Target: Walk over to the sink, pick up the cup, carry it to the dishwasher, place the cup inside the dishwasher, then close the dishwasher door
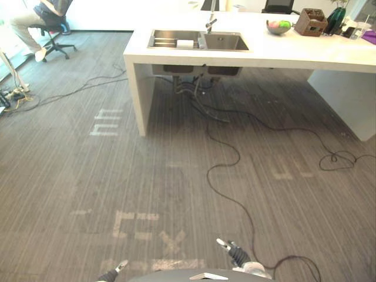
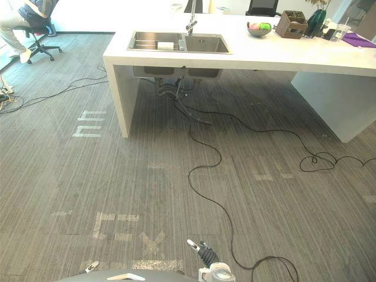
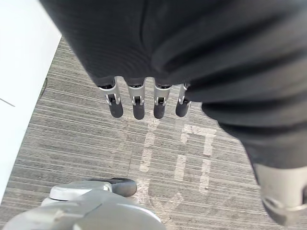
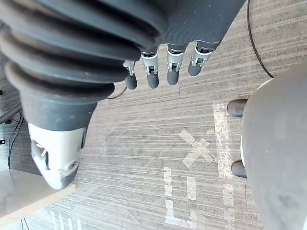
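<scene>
We see a fruit bowl (image 1: 278, 26) and a brown basket (image 1: 311, 22) by the far edge of the worktop (image 1: 294, 53); a person (image 1: 23, 23) sits on an office chair (image 1: 59, 50) past its left end.

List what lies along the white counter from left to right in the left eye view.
Along the counter: left sink basin → faucet → right sink basin → bowl of fruit → brown basket → dark green vase → purple cloth.

Carpet (image 1: 117, 188) grey w/ fine stripes; counter (image 1: 294, 54) white; sink (image 1: 226, 42) silver.
</scene>
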You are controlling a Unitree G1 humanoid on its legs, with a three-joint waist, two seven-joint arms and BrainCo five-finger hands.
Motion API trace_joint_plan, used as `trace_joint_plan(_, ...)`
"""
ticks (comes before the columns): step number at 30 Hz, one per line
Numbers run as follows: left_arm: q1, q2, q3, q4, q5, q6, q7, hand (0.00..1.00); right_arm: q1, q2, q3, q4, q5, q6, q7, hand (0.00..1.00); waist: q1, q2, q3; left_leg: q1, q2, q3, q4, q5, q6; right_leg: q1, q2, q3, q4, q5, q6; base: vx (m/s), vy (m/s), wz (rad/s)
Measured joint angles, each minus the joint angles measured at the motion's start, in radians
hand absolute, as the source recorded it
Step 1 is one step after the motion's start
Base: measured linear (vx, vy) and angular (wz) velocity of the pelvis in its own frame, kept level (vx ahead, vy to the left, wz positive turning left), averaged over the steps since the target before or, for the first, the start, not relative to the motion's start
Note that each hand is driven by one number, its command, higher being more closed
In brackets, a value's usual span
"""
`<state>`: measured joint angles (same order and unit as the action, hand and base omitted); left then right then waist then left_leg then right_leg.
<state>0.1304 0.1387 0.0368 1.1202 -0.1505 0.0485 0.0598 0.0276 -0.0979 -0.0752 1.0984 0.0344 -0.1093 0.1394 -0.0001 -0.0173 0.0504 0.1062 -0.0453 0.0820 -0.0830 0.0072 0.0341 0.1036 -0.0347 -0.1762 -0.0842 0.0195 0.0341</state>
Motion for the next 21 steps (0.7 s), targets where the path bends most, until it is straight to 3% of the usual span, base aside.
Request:
trace_joint_plan(3, 0.003, 0.001, 0.0, 0.0, 0.008, -0.031, 0.002, 0.0, 0.001, -0.001, 0.024, 0.0, 0.035, 0.009, 0.058, 0.0, -0.001, -0.006, 0.002, 0.0, -0.002, 0.0, -0.001, 0.0, 0.0, 0.0, -0.002, -0.001, 0.0, -0.002, 0.003, -0.04, 0.0, 0.01)
trace_joint_plan(10, 0.007, 0.0, 0.002, 0.001, 0.008, -0.051, -0.001, 0.0, 0.005, 0.009, 0.033, 0.001, 0.087, 0.069, 0.142, 0.0, -0.001, -0.007, 0.002, 0.001, -0.003, -0.002, -0.001, 0.002, 0.003, 0.002, -0.003, -0.003, 0.001, -0.002, 0.002, 0.0, 0.0, 0.0)
trace_joint_plan(21, 0.01, -0.001, 0.009, 0.001, 0.027, -0.066, 0.001, 0.0, -0.013, 0.01, 0.033, 0.017, 0.081, 0.118, 0.181, 0.0, -0.003, -0.01, 0.001, 0.003, -0.003, -0.001, -0.001, 0.002, 0.003, 0.004, -0.004, -0.005, -0.001, -0.002, 0.002, -0.02, -0.008, 0.0)
